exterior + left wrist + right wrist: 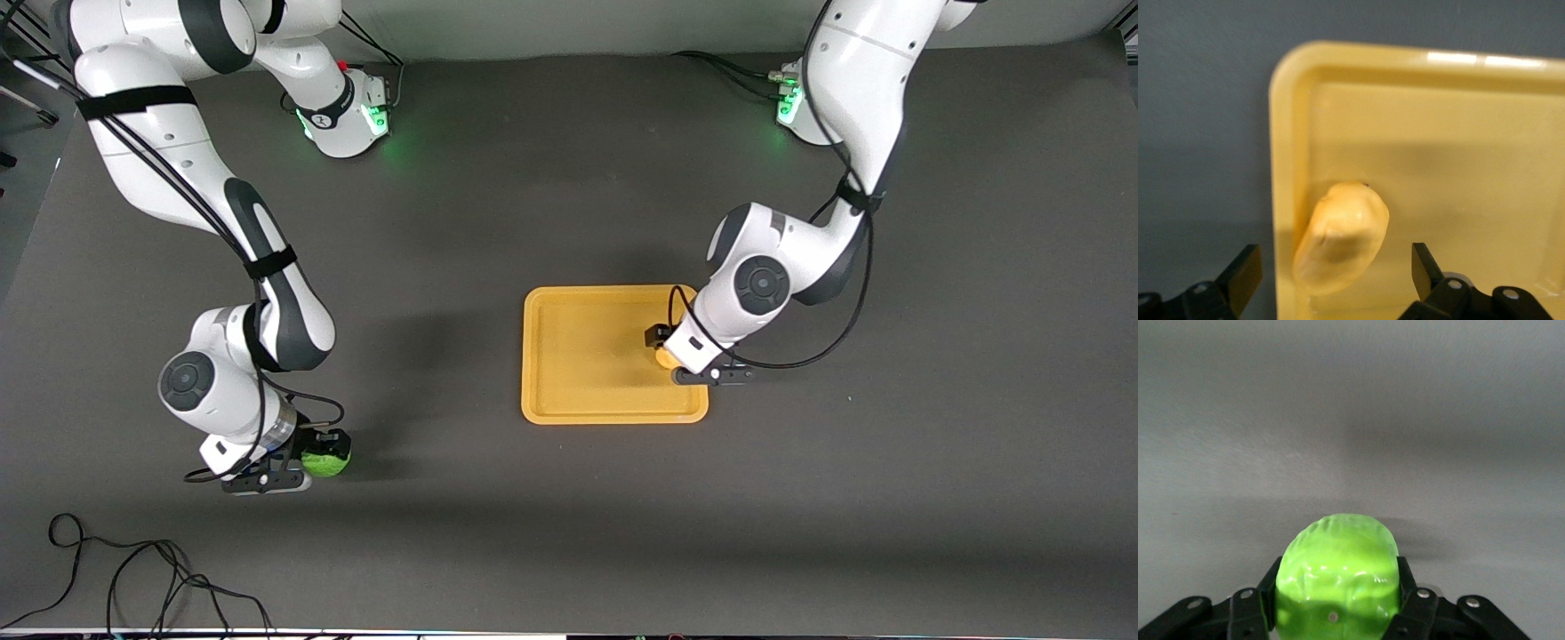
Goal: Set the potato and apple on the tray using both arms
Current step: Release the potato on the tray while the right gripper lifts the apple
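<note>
The yellow-orange tray (578, 356) lies mid-table. The potato (662, 358) lies in it against the rim at the left arm's end; the left wrist view shows the potato (1341, 237) resting on the tray floor (1438, 147). My left gripper (662, 348) is open just over the potato, its fingers (1245, 275) standing apart on either side without touching it. My right gripper (322, 455) is shut on the green apple (326, 460), low at the table toward the right arm's end, nearer the front camera than the tray. The right wrist view shows the apple (1338, 567) clamped between both fingers.
Black cables (133, 578) lie looped on the table's front edge at the right arm's end. Dark grey table surface (444, 267) surrounds the tray.
</note>
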Motion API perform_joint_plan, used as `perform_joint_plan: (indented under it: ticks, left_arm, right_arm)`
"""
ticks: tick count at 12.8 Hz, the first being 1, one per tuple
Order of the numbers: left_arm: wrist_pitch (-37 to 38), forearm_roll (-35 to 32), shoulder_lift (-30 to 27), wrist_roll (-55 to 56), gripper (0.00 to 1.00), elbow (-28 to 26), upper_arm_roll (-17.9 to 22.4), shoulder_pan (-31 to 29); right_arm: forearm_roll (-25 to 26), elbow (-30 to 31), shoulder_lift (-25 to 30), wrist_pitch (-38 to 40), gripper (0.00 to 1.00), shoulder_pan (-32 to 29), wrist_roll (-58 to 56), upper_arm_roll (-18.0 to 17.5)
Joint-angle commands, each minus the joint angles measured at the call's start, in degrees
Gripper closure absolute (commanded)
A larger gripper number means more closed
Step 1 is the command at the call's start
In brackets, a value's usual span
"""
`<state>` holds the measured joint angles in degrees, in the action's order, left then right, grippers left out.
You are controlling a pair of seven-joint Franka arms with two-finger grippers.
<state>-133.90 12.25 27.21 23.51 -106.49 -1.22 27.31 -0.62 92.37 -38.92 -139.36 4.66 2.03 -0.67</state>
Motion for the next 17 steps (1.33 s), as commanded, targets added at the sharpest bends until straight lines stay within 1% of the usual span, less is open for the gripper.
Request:
perform_joint_plan:
  ticks: [1, 3, 4, 5, 6, 7, 8, 9, 10, 12, 13, 14, 15, 17]
  left_arm:
    - [8.3, -5.9, -9.6, 0.0, 0.0, -0.7, 4.6, -0.6]
    - [15.3, -14.6, -16.3, -2.7, 0.0, -0.6, 8.3, -1.5]
    - [19.9, -15.1, -18.8, -8.5, 0.0, 0.5, 9.1, -2.7]
    - [27.0, -15.1, -20.6, -15.4, 0.0, 3.2, 9.5, -5.6]
    - [34.9, -15.0, -21.2, -21.3, 0.0, 6.9, 9.5, -8.1]
    - [40.2, -15.0, -21.3, -25.7, 0.0, 10.0, 9.5, -10.2]
    - [41.8, -15.0, -22.2, -28.5, 0.0, 11.4, 9.5, -11.8]
    - [41.5, -14.9, -23.0, -29.8, 0.0, 11.9, 9.5, -13.5]
    - [41.4, -14.8, -24.4, -31.2, 0.01, 11.3, 9.5, -14.8]
    - [40.3, -14.7, -28.9, -33.9, 0.01, 6.3, 10.6, -16.0]
    - [40.5, -14.8, -29.6, -34.4, 0.01, 6.0, 10.8, -16.7]
    - [40.8, -14.8, -29.8, -34.4, 0.0, 5.9, 11.1, -16.9]
    - [40.6, -14.7, -29.9, -34.9, 0.0, 6.1, 12.0, -18.9]
    - [39.9, -14.7, -29.9, -36.3, 0.0, 6.1, 12.1, -19.6]
  right_arm:
    - [-0.7, 0.1, 9.7, 11.4, 0.61, -0.2, -1.2, -0.1]
    - [-0.7, 0.1, 17.3, 21.2, 0.61, -0.1, -1.2, 0.1]
    - [-0.7, 0.0, 20.9, 25.8, 0.61, 0.1, -1.2, 0.1]
    - [-0.7, 0.1, 24.6, 30.4, 0.61, 0.2, -1.3, 0.0]
    - [-0.7, 0.1, 27.1, 33.9, 0.61, 0.3, -1.2, -0.2]
    - [-0.8, 0.2, 29.1, 35.9, 0.61, 0.4, -0.5, -0.4]
    - [-0.8, 0.3, 30.1, 36.8, 0.61, 2.4, -0.1, -0.4]
    - [-0.8, 0.5, 30.7, 36.8, 0.61, 4.7, 2.2, -0.2]
    - [-0.8, 0.4, 30.7, 36.9, 0.61, 7.3, 6.6, -0.3]
    - [-0.7, 0.0, 29.6, 36.3, 0.61, 15.3, 17.3, -0.3]
    - [-0.4, -1.6, 27.9, 35.6, 0.61, 20.0, 24.4, -0.3]
    - [-0.4, -4.9, 24.6, 35.5, 0.61, 24.3, 31.6, -0.3]
    - [0.0, -9.2, 20.7, 35.5, 0.61, 28.7, 38.6, -0.3]
    - [0.0, -20.9, 11.3, 35.6, 0.61, 34.7, 49.2, -0.2]
